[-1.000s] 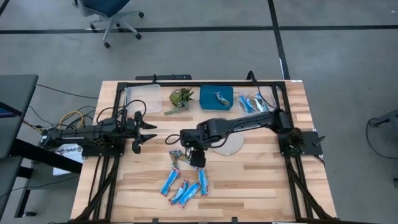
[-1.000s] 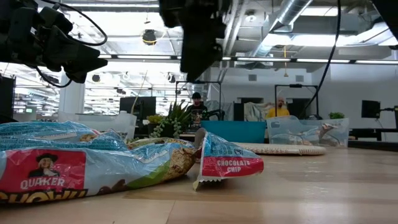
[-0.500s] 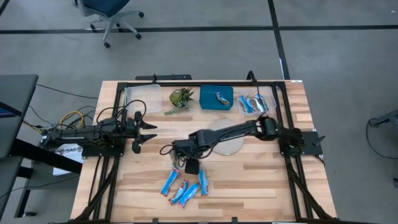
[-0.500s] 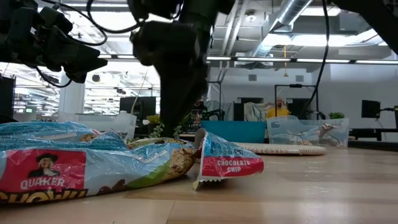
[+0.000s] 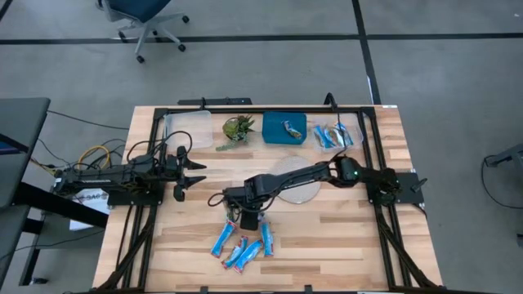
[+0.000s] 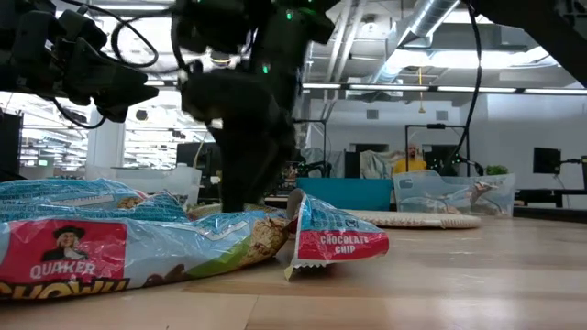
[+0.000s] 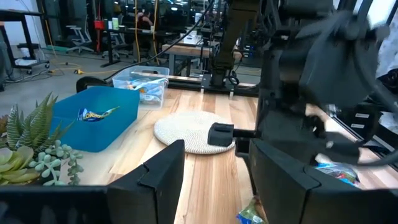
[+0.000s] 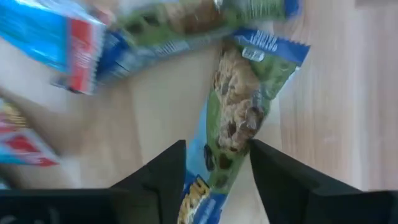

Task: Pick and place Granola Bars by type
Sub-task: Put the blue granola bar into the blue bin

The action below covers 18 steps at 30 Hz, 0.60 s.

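Several granola bars (image 5: 243,245) lie loose in a cluster on the near part of the wooden table (image 5: 343,237), and the right gripper (image 5: 244,214) is down at the far edge of that cluster, over a bar with a green and blue wrapper (image 8: 239,118) that shows chocolate chips. In the right wrist view the two dark fingers (image 8: 163,171) stand apart on either side of that bar's lower half, with nothing held between them yet; the wrapper lies flat on the wood, slanted relative to the fingers. Other bars, bright blue with red ends (image 8: 56,37), lie just beside it, and another green and blue one crosses near its far end. The step in hand looks like the grasp of this one bar, and doing it well probably means bringing the fingers all the way to the table so they catch the bar's body and not only the loose foil, and closing across its narrow width. Care is needed that the neighbouring red-ended wrapper is not pinched along with it, since the types must be kept apart. Sorted bars already sit at the far side: one in the blue bin (image 5: 285,127) and a few in the clear container (image 5: 337,134), with the plant (image 5: 238,128) and the pale round mat (image 5: 296,186) nearby. The left gripper (image 5: 192,173) waits above the table's left side, its fingers spread and empty.
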Tool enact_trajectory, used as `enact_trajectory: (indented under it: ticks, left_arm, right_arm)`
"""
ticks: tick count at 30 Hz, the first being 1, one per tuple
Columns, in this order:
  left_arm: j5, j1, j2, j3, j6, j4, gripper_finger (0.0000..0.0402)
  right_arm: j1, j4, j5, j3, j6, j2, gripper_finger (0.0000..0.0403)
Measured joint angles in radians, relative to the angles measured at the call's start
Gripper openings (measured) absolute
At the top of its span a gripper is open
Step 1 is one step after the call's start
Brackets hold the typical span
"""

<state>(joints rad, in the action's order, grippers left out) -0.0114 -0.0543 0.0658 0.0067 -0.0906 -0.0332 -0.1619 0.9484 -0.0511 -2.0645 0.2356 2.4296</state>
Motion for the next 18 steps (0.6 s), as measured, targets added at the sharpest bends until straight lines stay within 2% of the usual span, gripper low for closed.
enact_trajectory:
  ticks: [5,18]
  left_arm:
    - [0.0,0.0,0.0,0.0,0.0,0.0,0.0174]
    - [0.0,0.0,0.0,0.0,0.0,0.0,0.0174]
  right_arm:
    - [-0.002,-0.019,-0.001,-0.002,0.001,0.013,0.0115]
    - [-0.002,-0.013,-0.012,0.0,0.002,0.018,0.003]
